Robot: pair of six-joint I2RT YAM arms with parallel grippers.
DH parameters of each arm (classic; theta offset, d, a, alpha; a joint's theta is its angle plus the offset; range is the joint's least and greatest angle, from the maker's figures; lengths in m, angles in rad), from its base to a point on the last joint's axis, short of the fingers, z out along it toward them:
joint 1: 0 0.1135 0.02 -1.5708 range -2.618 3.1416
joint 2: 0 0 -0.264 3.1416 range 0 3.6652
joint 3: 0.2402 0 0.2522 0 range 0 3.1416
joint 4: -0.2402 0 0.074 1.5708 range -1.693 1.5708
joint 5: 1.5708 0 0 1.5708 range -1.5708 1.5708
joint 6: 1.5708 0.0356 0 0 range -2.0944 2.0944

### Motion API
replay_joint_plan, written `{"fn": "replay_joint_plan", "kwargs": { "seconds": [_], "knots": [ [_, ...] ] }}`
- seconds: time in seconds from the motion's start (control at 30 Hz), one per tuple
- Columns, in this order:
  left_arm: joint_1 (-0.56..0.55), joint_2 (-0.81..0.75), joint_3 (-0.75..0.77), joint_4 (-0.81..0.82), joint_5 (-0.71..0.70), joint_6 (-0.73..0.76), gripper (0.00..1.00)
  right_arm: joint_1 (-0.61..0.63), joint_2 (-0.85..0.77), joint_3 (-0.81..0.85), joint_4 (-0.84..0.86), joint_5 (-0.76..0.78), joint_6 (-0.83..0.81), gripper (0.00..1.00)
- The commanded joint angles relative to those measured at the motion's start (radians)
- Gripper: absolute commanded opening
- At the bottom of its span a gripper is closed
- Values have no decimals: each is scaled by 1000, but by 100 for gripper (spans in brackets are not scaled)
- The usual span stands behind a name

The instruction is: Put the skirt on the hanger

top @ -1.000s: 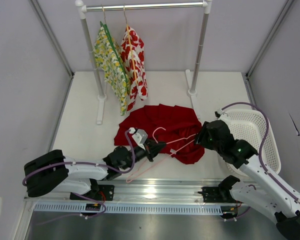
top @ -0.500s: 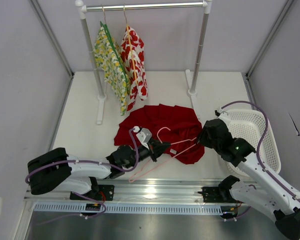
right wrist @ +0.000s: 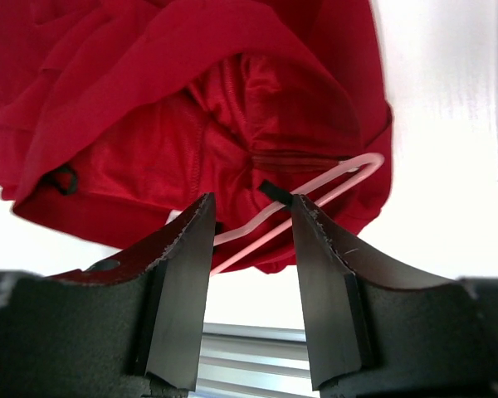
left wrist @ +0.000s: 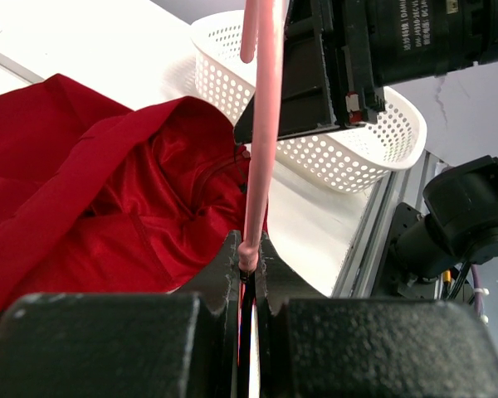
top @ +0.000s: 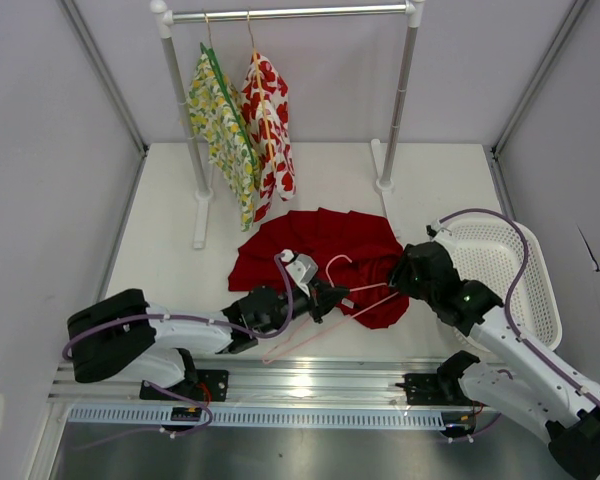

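The deep-red skirt (top: 325,250) lies crumpled on the white table, right of centre. The pale pink hanger (top: 298,341) slants across the skirt's near edge, its hook (top: 336,262) over the cloth. My left gripper (top: 336,297) is shut on the hanger (left wrist: 261,124) wire, seen pinched between the jaws of the left gripper (left wrist: 249,253). My right gripper (top: 396,272) hovers at the skirt's right edge. In the right wrist view, the right gripper (right wrist: 253,203) is open. The hanger's end loop (right wrist: 332,178) and the skirt (right wrist: 191,108) lie just beyond its tips, unclasped.
A clothes rack (top: 280,14) stands at the back with a yellow-green floral garment (top: 220,130) and a white garment with red flowers (top: 270,120). A white perforated basket (top: 515,270) sits at the right, beside the right arm. A metal rail (top: 310,380) runs along the near edge.
My left gripper has carried the hanger to the right, its hook still over the skirt. The right gripper has stayed at the skirt's right edge.
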Motion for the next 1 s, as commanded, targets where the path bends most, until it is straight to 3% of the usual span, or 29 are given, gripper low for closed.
{"fn": "replay_joint_plan", "kwargs": {
  "seconds": [0.0, 0.47, 0.67, 0.97],
  "knots": [
    [-8, 28, 52, 28, 11, -14, 0, -1, -39, -1, 43, -20, 27, 48],
    [-9, 86, 115, 31, 14, -14, 0, -1, -33, 2, 58, -60, 40, 48],
    [-8, 117, 135, 34, 9, -20, 0, -3, -64, 18, -22, 7, 37, 48],
    [-9, 166, 188, 17, 23, -19, 0, -4, -112, 29, -23, 3, 7, 55]
  ]
}}
